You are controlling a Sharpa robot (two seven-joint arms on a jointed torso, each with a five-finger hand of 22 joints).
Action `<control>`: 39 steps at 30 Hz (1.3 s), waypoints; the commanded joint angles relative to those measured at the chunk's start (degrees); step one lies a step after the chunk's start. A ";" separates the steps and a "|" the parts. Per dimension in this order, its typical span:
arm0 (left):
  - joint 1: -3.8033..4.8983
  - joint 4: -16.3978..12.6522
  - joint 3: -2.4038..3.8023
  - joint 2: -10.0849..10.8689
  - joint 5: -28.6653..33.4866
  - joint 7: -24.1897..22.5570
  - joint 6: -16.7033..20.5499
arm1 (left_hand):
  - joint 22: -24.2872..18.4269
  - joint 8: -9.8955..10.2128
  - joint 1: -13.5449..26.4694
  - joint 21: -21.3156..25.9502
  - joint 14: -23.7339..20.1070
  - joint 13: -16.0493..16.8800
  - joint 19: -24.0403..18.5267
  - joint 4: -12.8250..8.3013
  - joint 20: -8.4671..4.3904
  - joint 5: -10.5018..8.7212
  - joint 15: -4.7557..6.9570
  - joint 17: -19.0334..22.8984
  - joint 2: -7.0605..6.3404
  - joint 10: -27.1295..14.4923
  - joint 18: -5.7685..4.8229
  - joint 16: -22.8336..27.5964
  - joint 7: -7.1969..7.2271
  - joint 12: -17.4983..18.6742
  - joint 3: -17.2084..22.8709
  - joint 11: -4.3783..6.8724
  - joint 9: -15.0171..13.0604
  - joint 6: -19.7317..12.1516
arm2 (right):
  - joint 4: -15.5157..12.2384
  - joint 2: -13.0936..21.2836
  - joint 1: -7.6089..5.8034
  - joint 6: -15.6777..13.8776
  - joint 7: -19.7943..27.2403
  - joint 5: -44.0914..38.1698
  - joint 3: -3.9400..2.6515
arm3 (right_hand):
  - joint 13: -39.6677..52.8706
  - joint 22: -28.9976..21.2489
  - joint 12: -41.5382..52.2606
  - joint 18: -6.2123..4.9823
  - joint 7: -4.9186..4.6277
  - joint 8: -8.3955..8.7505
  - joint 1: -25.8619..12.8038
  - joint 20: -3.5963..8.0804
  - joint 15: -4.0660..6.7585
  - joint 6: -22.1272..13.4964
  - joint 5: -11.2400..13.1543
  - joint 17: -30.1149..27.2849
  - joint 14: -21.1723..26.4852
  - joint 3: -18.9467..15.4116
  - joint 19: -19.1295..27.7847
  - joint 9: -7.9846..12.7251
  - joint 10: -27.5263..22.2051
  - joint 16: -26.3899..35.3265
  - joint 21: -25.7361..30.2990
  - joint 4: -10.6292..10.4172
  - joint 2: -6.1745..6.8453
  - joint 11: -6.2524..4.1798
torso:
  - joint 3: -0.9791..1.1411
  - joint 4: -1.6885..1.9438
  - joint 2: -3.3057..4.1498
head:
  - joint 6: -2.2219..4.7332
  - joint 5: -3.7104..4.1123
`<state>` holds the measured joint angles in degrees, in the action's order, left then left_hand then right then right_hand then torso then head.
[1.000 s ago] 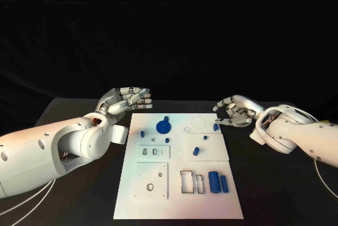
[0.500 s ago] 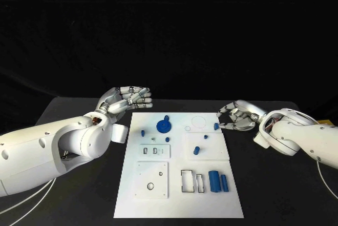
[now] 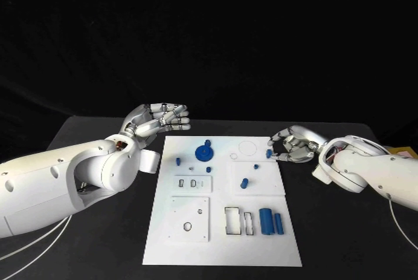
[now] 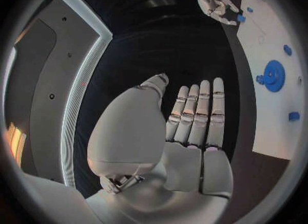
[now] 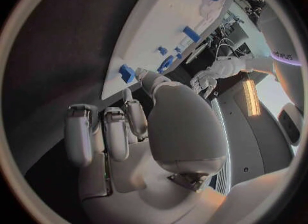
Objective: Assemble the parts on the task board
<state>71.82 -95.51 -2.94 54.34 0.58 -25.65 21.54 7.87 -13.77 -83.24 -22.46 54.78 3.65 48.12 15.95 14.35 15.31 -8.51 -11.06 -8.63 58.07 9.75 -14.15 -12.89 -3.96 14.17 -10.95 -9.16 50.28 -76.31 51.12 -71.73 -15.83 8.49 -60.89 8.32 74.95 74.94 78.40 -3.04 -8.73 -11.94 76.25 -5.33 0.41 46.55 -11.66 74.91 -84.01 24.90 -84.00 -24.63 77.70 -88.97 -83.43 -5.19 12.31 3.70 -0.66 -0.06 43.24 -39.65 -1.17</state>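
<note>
Two hands: the right hand point(image 3: 293, 144) curls toward a small blue part point(image 3: 268, 154) at the task board's point(image 3: 228, 231) two o'clock edge, not clearly gripping; the left hand point(image 3: 159, 121) hovers empty, fingers loosely bent. Next: a firm pinch.

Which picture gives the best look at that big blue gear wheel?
The head view: the blue gear lies whole on the task board. The left wrist view shows it bent near the rim; the right wrist view leaves it unclear.

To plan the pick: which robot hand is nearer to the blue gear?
Left. The left robot hand hangs just beyond the board's corner near the gear; the right robot hand is further.
</note>
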 commanded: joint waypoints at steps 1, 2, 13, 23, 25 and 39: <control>0.04 -0.13 0.05 -0.05 0.17 -0.40 -1.14 | -0.05 0.31 0.24 0.36 -0.38 0.10 -0.04 -0.08 0.29 -0.13 -0.20 -0.05 0.37 -0.19 0.69 0.38 -1.65 0.19 0.35 -0.31 0.06 -0.35 | 0.25 -0.34 0.25 0.32 -0.09 -0.32 0.01 | 0.20 8.59 0.14 0.98 -0.31 0.21 0.57 -0.62 -0.47 0.14 -0.40 12.64 -5.41 0.17 -0.38 -0.10 -0.05 -0.33 -0.11 0.27 -0.29 0.50 | 0.01 0.03 -0.01 | 0.05 -0.27; 0.04 -0.13 0.05 -0.06 0.17 -0.40 -1.14 | -0.05 0.31 0.24 0.36 -0.38 0.10 -0.04 -0.08 0.29 -0.13 -0.20 -0.05 0.37 -0.19 0.69 0.38 -1.65 0.19 0.35 -0.31 0.06 -0.35 | 0.33 -0.42 0.31 0.21 -0.14 -0.33 0.01 | 0.20 8.59 0.14 0.98 -0.31 0.21 0.57 -0.62 -0.47 0.14 -0.40 12.64 -5.41 0.17 -0.38 -0.10 -0.05 -0.33 -0.11 0.27 -0.29 0.50 | 0.02 0.05 -0.01 | 0.06 -0.27; 0.04 -0.12 0.05 -0.04 0.17 -0.35 -1.16 | -0.05 0.31 0.24 0.36 -0.38 0.10 -0.04 -0.08 0.29 -0.13 -0.20 -0.05 0.37 -0.19 0.69 0.38 -1.65 0.19 0.35 -0.31 0.06 -0.35 | 1.41 -1.21 0.80 -0.27 -0.53 -0.35 0.01 | 0.52 8.73 0.41 1.01 -0.76 0.07 0.53 -1.07 -0.89 1.12 -0.45 12.70 -5.43 0.76 -0.50 -0.25 0.23 -0.34 -0.20 0.24 -1.02 0.91 | 0.03 -0.06 -0.07 | -0.24 -0.50; 0.04 -0.15 0.05 -0.02 0.17 -0.25 -1.23 | -0.05 0.31 0.24 0.36 -0.38 0.10 -0.04 -0.08 0.29 -0.13 -0.20 -0.05 0.37 -0.19 0.69 0.38 -1.65 0.19 0.35 -0.31 0.06 -0.35 | 2.08 -1.74 1.18 -0.18 -0.75 -0.36 0.03 | 0.88 8.92 0.71 1.03 -0.77 -0.41 0.48 -1.35 -1.03 2.91 -0.30 12.82 -5.45 1.35 -0.63 -0.50 0.51 -0.38 -0.33 0.35 -1.46 0.98 | 0.04 -0.03 -0.05 | -0.54 -0.41; 0.04 -0.15 0.05 -0.03 0.17 -0.23 -1.24 | -0.05 0.31 0.24 0.36 -0.38 0.10 -0.04 -0.08 0.29 -0.13 -0.20 -0.05 0.37 -0.19 0.69 0.38 -1.65 0.19 0.35 -0.31 0.06 -0.35 | 2.13 -1.83 1.20 -0.17 -0.78 -0.36 0.03 | 0.92 8.91 0.75 1.03 -0.75 -0.46 0.48 -1.36 -1.03 3.06 -0.28 12.83 -5.46 1.40 -0.63 -0.52 0.55 -0.39 -0.32 0.36 -1.50 0.96 | 0.02 -0.02 -0.03 | -0.55 -0.36; 0.04 -0.14 0.05 -0.01 0.16 -0.04 -1.42 | -0.10 0.32 0.20 0.38 -0.37 0.10 -0.05 -0.11 0.30 -0.13 -0.20 -0.08 0.40 -0.20 0.70 0.45 -1.65 0.18 0.42 -0.31 0.06 -0.34 | 2.32 -2.46 1.29 -0.62 -1.02 -0.37 0.03 | 1.15 9.04 0.94 1.05 -0.65 -0.59 0.37 -1.37 -0.98 3.59 -0.18 12.92 -5.48 1.60 -0.72 -0.59 0.77 -0.41 -0.42 0.33 -1.72 0.89 | 0.03 0.01 -0.04 | -0.66 -0.44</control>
<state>71.82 -95.53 -2.94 54.37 0.62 -25.51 21.28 7.82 -13.78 -83.24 -22.46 54.77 3.70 48.12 15.79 14.35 15.31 -8.51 -11.05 -8.63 58.07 9.75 -13.87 -12.89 -3.97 14.33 -10.95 -9.18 50.28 -74.04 48.73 -70.49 -16.33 7.79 -60.93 8.33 74.92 74.91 79.13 -3.05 -9.40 -12.18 76.60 -6.17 -0.42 49.76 -11.87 74.91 -84.01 26.26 -84.00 -25.16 78.09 -89.20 -83.65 -4.81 11.14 4.51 -0.63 -0.07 43.18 -40.26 -1.59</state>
